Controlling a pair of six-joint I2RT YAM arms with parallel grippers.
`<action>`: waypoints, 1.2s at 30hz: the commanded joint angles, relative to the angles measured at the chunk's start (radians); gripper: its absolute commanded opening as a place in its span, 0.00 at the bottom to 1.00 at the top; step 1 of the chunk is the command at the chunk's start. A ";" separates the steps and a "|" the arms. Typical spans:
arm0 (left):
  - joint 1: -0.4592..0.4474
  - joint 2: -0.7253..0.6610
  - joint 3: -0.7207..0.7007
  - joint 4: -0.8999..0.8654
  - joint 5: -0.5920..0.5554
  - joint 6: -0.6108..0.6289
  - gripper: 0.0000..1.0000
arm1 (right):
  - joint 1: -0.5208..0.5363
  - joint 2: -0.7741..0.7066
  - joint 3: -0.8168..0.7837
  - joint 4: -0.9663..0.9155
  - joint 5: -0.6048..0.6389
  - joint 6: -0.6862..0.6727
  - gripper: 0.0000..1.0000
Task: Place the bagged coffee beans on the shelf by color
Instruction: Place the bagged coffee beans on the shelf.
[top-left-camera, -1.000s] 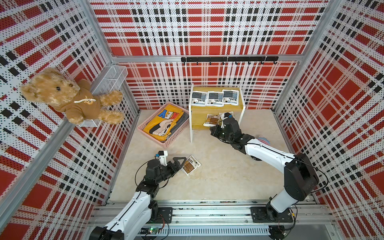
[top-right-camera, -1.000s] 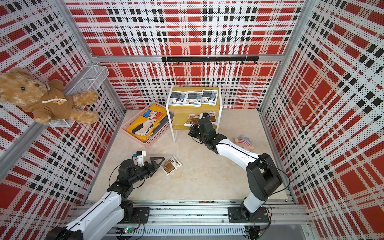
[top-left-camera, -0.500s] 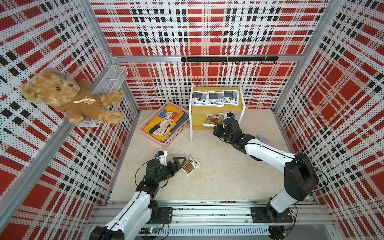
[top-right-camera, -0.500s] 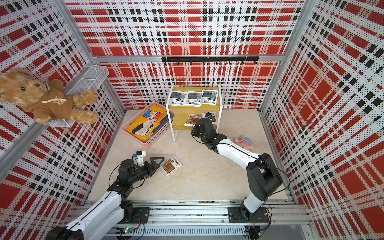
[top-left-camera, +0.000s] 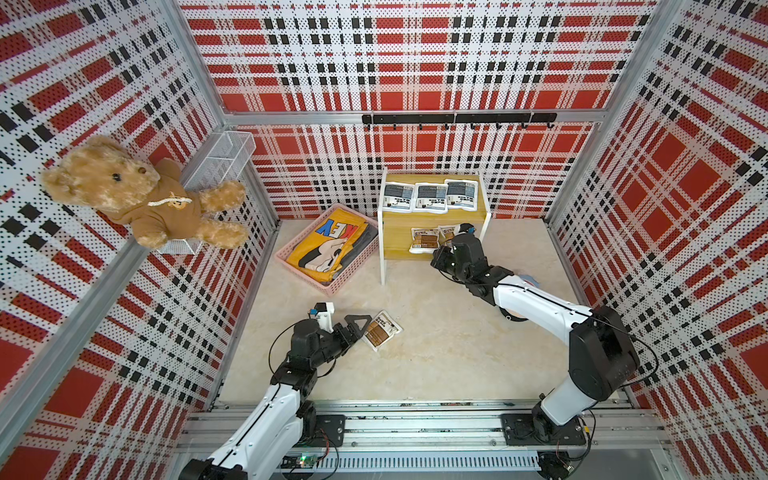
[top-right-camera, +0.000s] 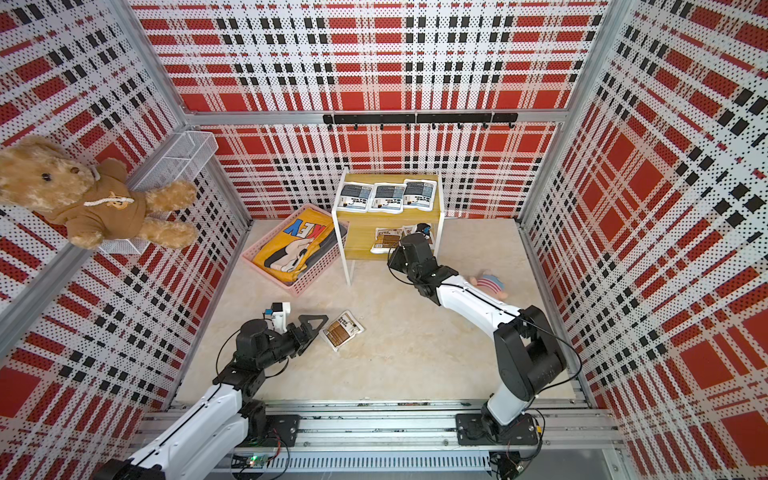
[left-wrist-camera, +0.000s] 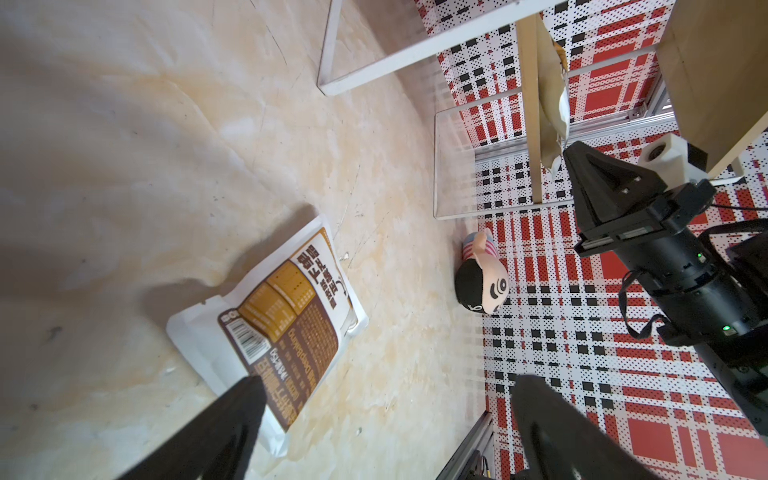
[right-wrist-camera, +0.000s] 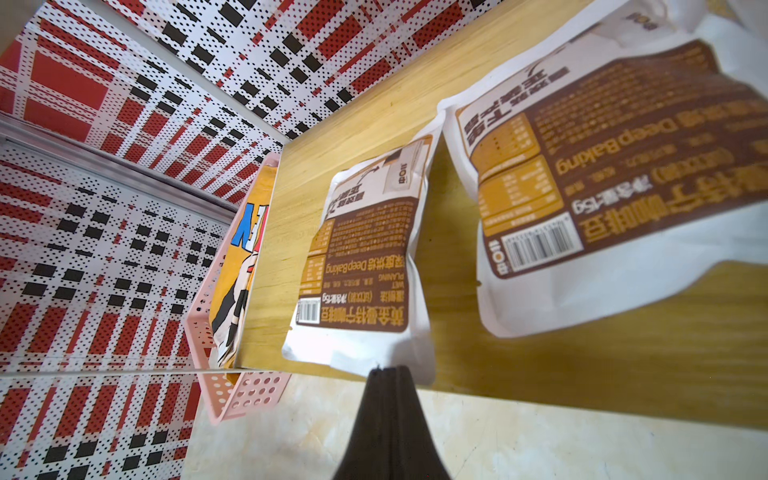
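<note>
Left claw (left-wrist-camera: 386, 390), spread wide, should straddle the brown bag (top-left-camera: 381, 330) at its near edge and pinch firmly; right claw (right-wrist-camera: 386, 374) is clenched on the edge of the left brown bag on the shelf (top-left-camera: 397, 239).

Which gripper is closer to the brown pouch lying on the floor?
Left. The left gripper, open, sits at the edge of the brown pouch; the right gripper, shut, is away at the shelf, by its lower tier.

R claw (right-wrist-camera: 384, 372) moved right along shelf (right-wrist-camera: 561, 365) slightly.

3 bags (top-left-camera: 430, 196) on shelf (top-left-camera: 432, 216) top, 2 bags (top-left-camera: 424, 240) on lower tier (top-left-camera: 395, 245), 1 bag (top-left-camera: 381, 330) on floor (top-left-camera: 457, 357)
</note>
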 joint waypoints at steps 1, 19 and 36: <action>0.010 -0.021 0.039 -0.044 -0.040 0.023 0.99 | 0.016 -0.052 -0.026 0.012 0.003 -0.004 0.04; -0.031 -0.019 0.149 -0.336 -0.233 -0.002 0.99 | 0.283 -0.189 -0.263 -0.112 -0.144 0.102 0.46; 0.022 0.353 0.336 -0.319 -0.211 0.299 0.99 | 0.411 -0.039 -0.517 0.342 -0.309 0.544 0.62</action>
